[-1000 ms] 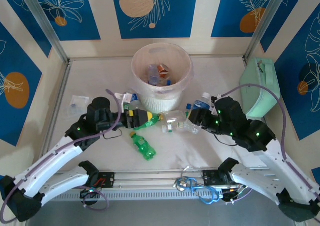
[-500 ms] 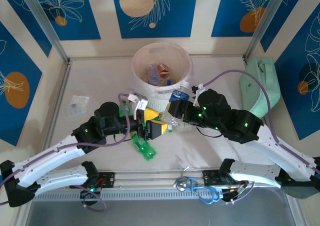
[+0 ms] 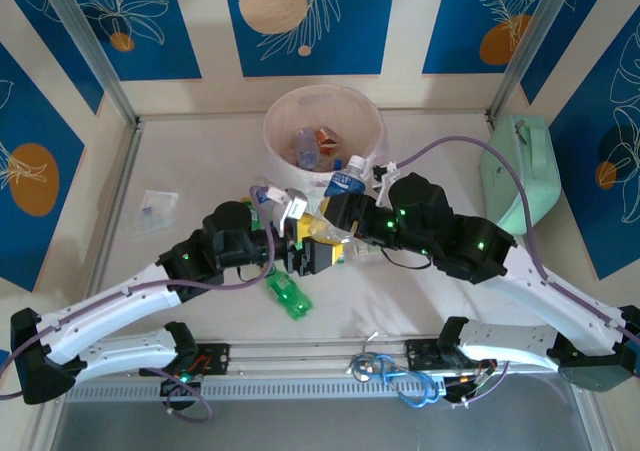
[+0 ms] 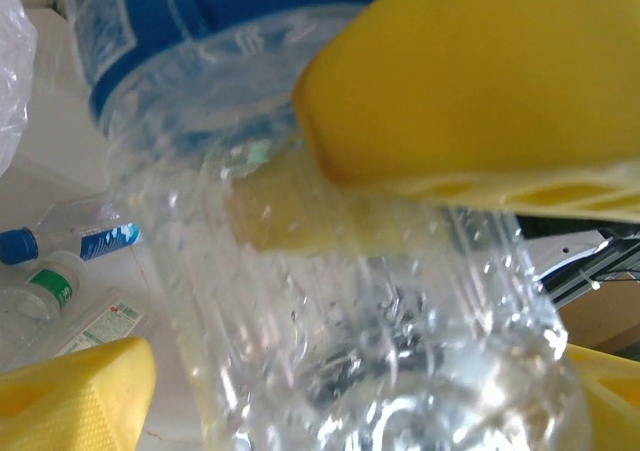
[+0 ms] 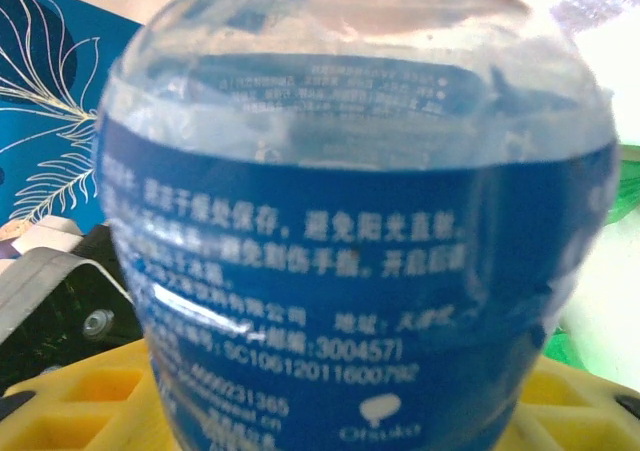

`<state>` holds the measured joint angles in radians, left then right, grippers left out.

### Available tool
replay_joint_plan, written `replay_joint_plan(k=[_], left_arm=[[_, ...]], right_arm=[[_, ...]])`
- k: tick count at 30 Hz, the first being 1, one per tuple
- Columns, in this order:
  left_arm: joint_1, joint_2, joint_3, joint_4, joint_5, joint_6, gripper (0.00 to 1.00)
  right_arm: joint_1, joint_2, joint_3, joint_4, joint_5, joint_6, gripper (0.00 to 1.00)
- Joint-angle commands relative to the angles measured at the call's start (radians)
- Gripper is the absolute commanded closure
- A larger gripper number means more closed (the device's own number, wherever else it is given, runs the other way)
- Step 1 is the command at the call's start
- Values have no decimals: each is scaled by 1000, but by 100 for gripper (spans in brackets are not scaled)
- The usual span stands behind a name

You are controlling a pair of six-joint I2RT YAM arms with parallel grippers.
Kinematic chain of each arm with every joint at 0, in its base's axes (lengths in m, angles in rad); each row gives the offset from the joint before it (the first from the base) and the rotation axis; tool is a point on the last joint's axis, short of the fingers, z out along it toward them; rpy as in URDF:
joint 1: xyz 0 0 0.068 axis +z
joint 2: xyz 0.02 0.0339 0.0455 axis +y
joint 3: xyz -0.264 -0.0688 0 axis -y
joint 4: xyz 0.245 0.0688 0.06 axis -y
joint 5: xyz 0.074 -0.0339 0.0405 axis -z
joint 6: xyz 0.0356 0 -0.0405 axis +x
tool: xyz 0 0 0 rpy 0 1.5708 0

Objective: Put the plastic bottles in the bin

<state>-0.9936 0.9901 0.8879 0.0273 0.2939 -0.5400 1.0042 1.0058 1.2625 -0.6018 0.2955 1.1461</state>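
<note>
Top external: the bin (image 3: 325, 89) is partly filled, right jaws grasp a blue-labelled bottle (image 3: 345, 181), left jaws' hold I cannot tell, a green bottle (image 3: 289, 297) lies on the worktop (image 3: 200, 171).

Blue-labelled bottle (image 3: 346, 180) tilted beside bin (image 3: 272, 121), green bottle (image 3: 288, 295) lying nearby

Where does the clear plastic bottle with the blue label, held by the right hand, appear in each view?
Top external: clear plastic bottle with the blue label, centre, at the round pale bin's near rim.
Right wrist: very close, across the centre.
Left wrist: a blue-labelled bottle upper left; whether the same, I cannot tell.
Shared landmark: blue leaf-patterned wall panel, upper left in right wrist.
</note>
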Motion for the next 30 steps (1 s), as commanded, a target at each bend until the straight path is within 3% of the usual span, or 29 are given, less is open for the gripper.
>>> replay_joint_plan(k=[1,11,17,19,21,23,27,30], left_arm=[[-10,5,43,69,5,12,16],[-10,16,43,72,-8,6,33],[-10,1,43,46,-74,15,39],[-10,-1,44,39,-85,22,40],[-10,1,57,8,-98,36,40],[-9,-3,80,-53,-140,57,41],[-7,-5,168,-206,-283,98,40],[-4,24,286,-306,-372,145,40]], right_arm=[[11,-3,6,31,-9,13,44],[19,-7,-8,45,-7,16,44],[21,-16,-11,34,1,15,43],[21,-21,-8,20,12,13,36],[20,-33,10,-30,51,12,20],[21,-57,44,-122,134,14,11],[9,-109,118,-365,304,43,7],[-40,-161,117,-472,325,62,7]])
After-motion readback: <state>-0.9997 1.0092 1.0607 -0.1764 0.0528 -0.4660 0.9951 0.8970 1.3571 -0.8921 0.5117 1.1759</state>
